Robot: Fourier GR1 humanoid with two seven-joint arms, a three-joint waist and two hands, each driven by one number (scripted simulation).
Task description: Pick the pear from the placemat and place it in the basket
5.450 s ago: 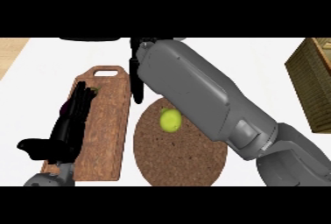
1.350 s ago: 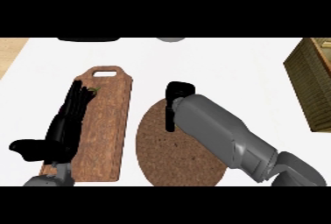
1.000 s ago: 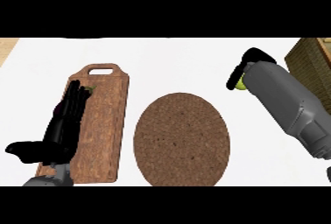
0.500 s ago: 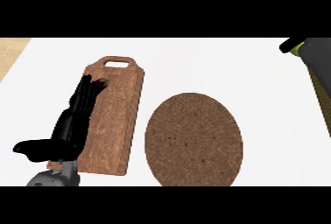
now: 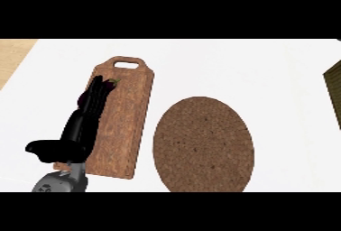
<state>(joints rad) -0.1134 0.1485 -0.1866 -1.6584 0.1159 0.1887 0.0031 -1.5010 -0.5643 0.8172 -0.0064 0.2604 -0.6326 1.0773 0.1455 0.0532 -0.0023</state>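
Note:
A brown oval placemat lies on the white counter right of centre, and its top is bare. No pear shows anywhere in the head view. A sliver of the wooden basket shows at the right edge. My left hand rests open at the lower left, fingers stretched up along the left side of a wooden cutting board. A dark purple thing peeks out by its fingertips. My right hand is out of view.
The cutting board has a handle hole at its far end and lies just left of the placemat. The white counter spreads beyond both. A tan floor strip shows past the counter's left edge.
My right hand lifted the pear off the placemat, carried it right toward the basket and left the view. The view shifted slightly. The left hand stayed still.

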